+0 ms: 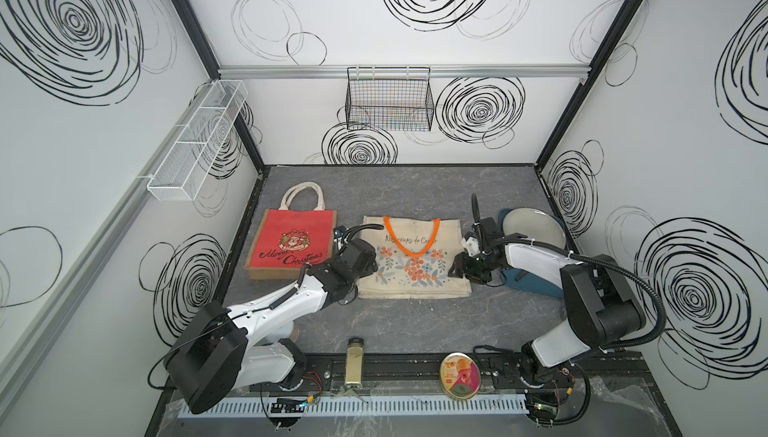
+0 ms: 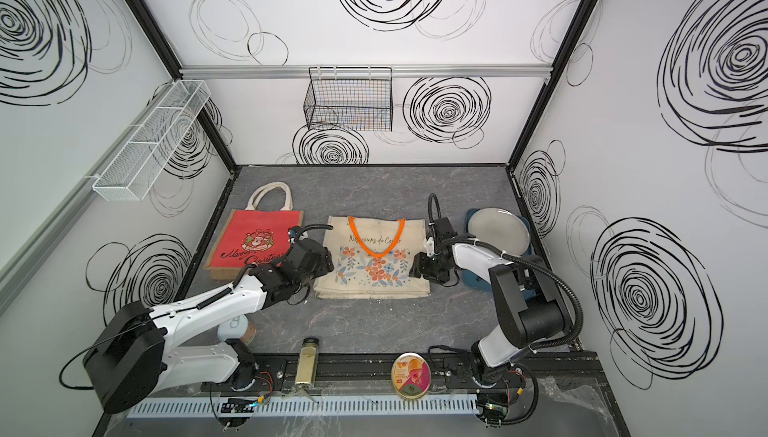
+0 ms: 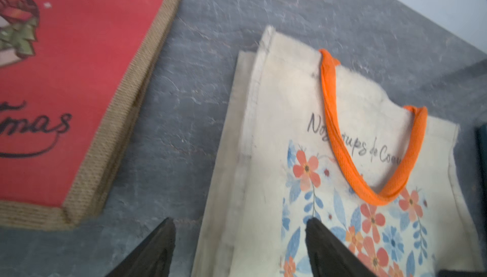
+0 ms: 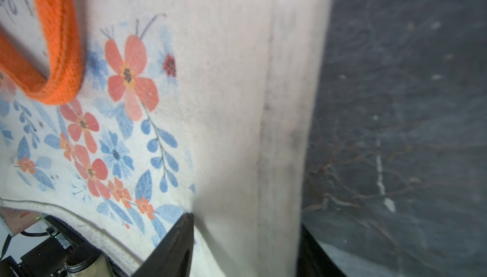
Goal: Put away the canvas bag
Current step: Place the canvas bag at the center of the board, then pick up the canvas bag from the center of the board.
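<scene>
The canvas bag is cream with a floral print and lies flat in the middle of the table. Its orange handle is folded down over its face. My left gripper is open at the bag's left edge, one finger over the table and the other over the print. My right gripper is open at the bag's right edge, with that folded edge lying between its jaws. Neither gripper holds anything.
A red Christmas bag lies left of the canvas bag. A black wire basket hangs on the back wall and a white mesh rack on the left wall. A plate rests on a blue board at right. A spice jar and a round tin sit near the front.
</scene>
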